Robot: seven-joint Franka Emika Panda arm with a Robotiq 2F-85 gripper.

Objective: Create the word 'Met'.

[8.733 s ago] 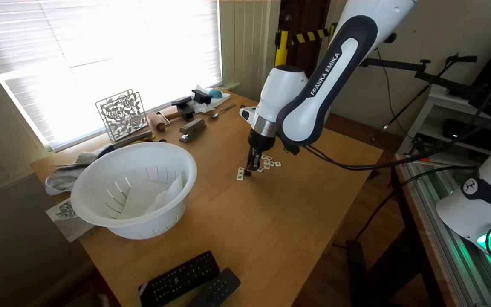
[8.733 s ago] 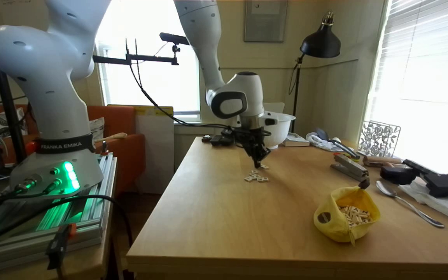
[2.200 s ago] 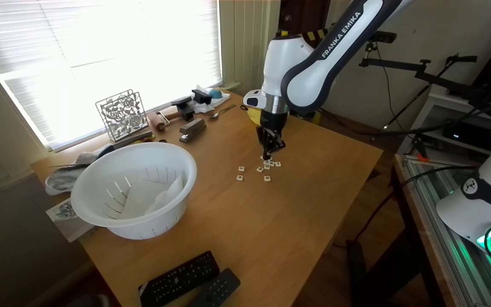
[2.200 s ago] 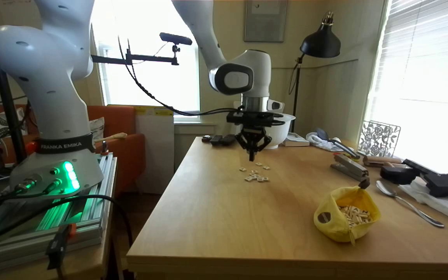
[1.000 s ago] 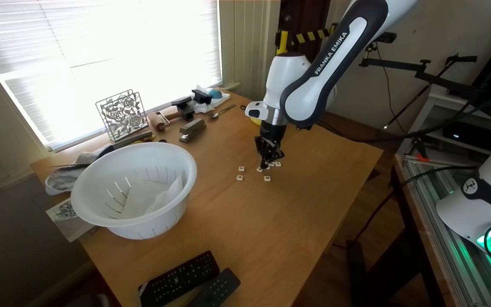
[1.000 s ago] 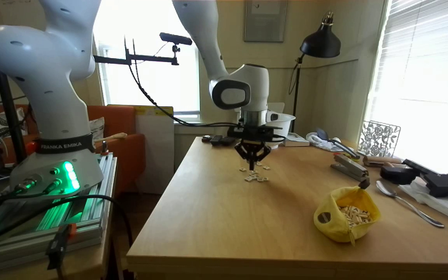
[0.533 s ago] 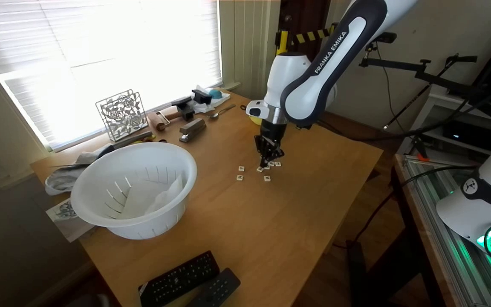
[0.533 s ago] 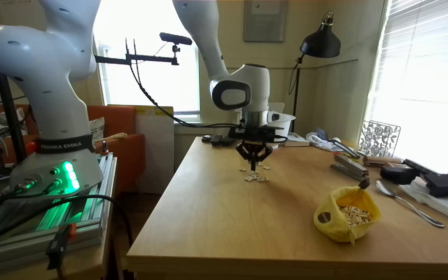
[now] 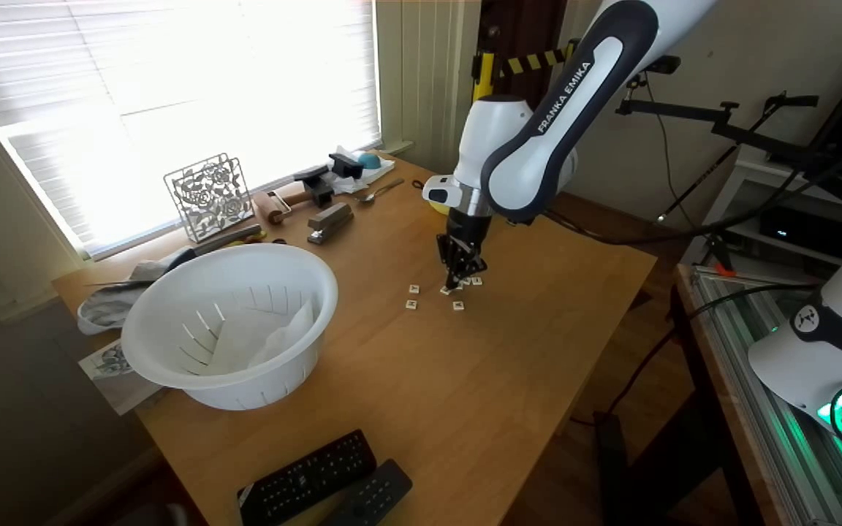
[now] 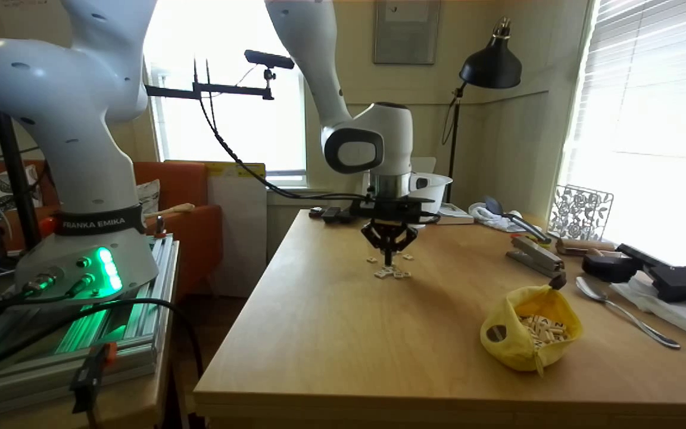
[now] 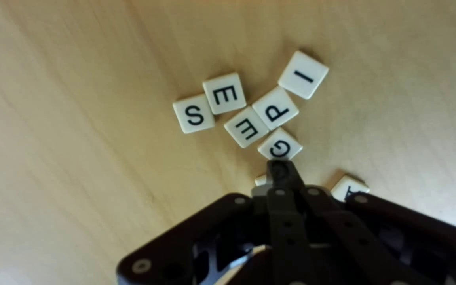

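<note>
From the letter tiles [image 11: 256,120] on the worktop [image 9: 479,365], I find no 'Met' composed yet. In the wrist view an S tile [image 11: 193,114] touches an E tile [image 11: 224,94]; a second E tile [image 11: 246,127] lies edge to edge with a P tile [image 11: 275,108], and a G tile [image 11: 280,145] is just beside these two. M and T I do not read. In an exterior view two tiles [image 9: 411,305] and a single tile [image 9: 458,305] lie apart from the cluster, too small for reading. The hand [image 10: 388,263] points downward at the edge of the G tile; its fingers [image 11: 280,174] meet without gap and seem to hold nothing. Whether they touch the tile, I cannot tell. I judge the present step to be pushing out a letter, perhaps an E. The next move calls for sliding this letter toward its place without disturbing the neighbours. Farther off sits a yellow bag [image 10: 511,353] with more tiles [image 10: 542,329].
</note>
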